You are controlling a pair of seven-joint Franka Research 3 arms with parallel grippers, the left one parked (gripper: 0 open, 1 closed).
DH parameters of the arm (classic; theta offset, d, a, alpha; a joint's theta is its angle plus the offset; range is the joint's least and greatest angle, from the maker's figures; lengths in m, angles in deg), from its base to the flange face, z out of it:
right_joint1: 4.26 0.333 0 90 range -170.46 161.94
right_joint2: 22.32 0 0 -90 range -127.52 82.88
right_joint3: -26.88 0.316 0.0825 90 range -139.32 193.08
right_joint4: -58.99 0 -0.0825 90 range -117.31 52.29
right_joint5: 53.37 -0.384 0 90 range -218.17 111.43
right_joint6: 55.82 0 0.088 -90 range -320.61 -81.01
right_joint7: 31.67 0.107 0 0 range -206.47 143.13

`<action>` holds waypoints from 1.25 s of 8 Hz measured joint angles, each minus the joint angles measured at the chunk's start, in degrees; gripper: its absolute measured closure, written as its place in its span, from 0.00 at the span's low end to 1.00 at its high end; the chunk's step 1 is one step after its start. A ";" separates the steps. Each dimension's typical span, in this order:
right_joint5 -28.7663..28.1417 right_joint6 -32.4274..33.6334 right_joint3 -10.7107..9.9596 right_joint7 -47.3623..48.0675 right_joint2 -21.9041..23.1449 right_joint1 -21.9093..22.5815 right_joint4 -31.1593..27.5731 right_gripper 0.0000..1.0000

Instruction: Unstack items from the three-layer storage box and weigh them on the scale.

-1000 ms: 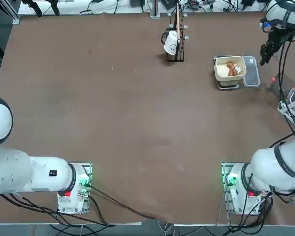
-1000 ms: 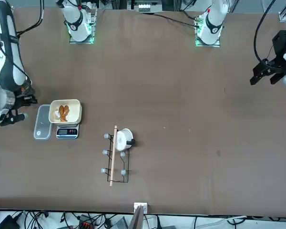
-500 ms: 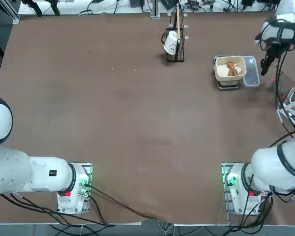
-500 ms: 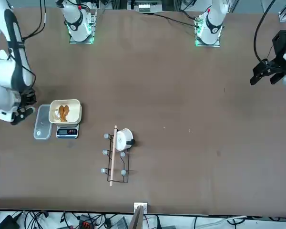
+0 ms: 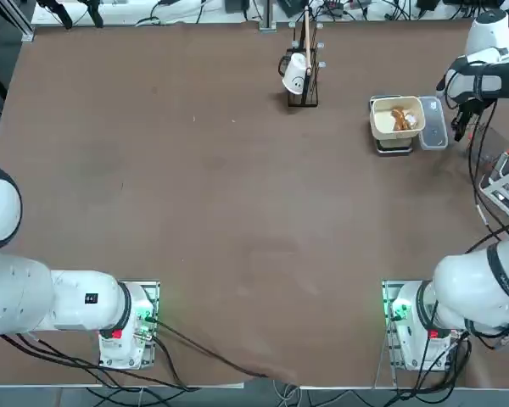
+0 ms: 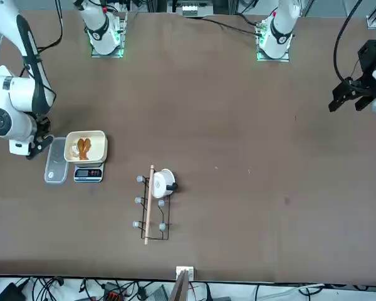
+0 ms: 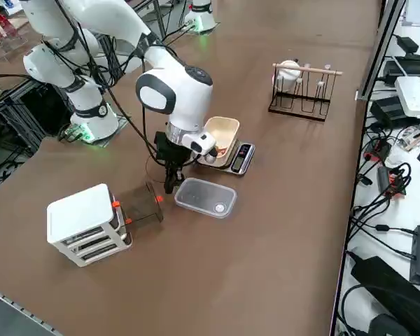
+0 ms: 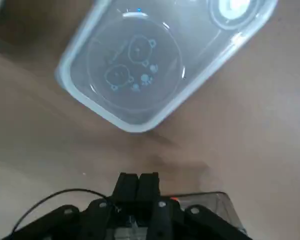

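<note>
The right gripper [image 8: 139, 181] hung pinched shut and empty beside the translucent lid [image 8: 155, 55]. The items [image 5: 400, 117] sat in the tub at one o'clock; the storage box [image 7: 87, 224] showed only partly.

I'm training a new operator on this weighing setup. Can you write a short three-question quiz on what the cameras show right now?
1. True or false: the right gripper is shut and holds nothing.
2. What lies in the cream tub on the scale? A) brown food pieces B) a white cup C) nothing
3. Fill in: the clear plastic container lies on the table between the scale and the ______ storage box.

Key
1. True: its fingers are together, just above the table beside the clear container.
2. A
3. white three-layer
</note>
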 joint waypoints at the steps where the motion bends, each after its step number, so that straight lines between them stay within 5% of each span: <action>1: 1.01 0.11 -0.04 -0.18 0.10 -0.59 -0.25 0.98; 10: 5.52 2.60 -0.14 -1.14 0.14 -7.83 -2.14 0.98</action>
